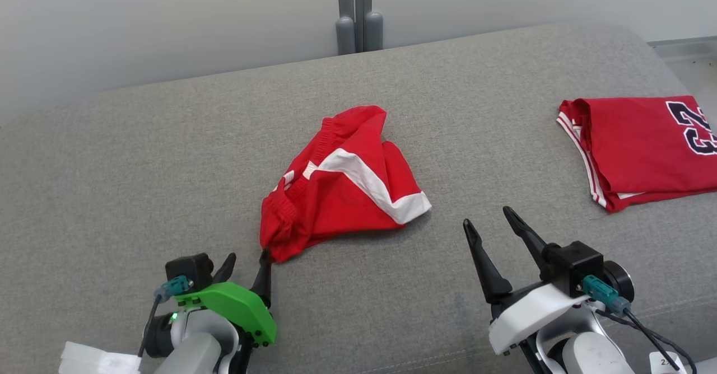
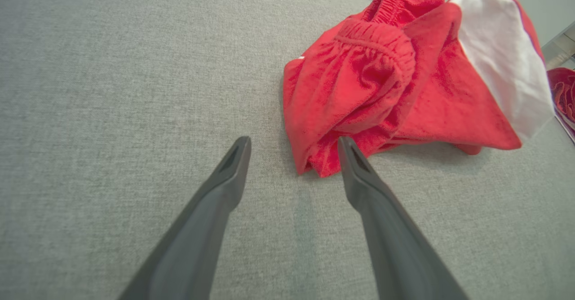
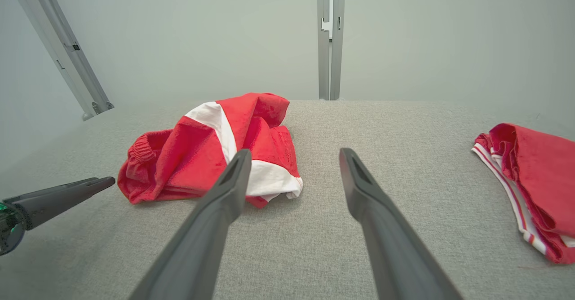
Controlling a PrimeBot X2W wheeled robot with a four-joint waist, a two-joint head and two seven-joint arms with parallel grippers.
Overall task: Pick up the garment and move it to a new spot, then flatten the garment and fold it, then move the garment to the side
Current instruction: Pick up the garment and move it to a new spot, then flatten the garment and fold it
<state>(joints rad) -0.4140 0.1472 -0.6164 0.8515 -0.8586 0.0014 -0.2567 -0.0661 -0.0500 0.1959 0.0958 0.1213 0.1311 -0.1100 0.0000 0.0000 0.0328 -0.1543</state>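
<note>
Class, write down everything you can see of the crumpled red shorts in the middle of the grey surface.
The red shorts lie in a crumpled, unfolded heap on the grey fabric surface. They look like soft, slightly fuzzy cloth, with a gathered elastic waistband and a broad white band across one side. The open left end effector sits at their nearest corner, one finger against or just over the edge; contact cannot be told.

Worktop point(image 1: 140, 155): grey woven fabric cover, rounded far edge. Jersey point(image 1: 644, 150): red, folded flat, at the right edge of the frame. It has white-striped trim along its left side and a dark number at its upper right, cut off by the frame. Post point(image 1: 346, 4): grey metal, upright, top centre, behind the worktop. Wall point(image 1: 140, 21): plain, pale. Strut point(image 3: 63, 48): metal, slanted, upper left of the right wrist view.
</note>
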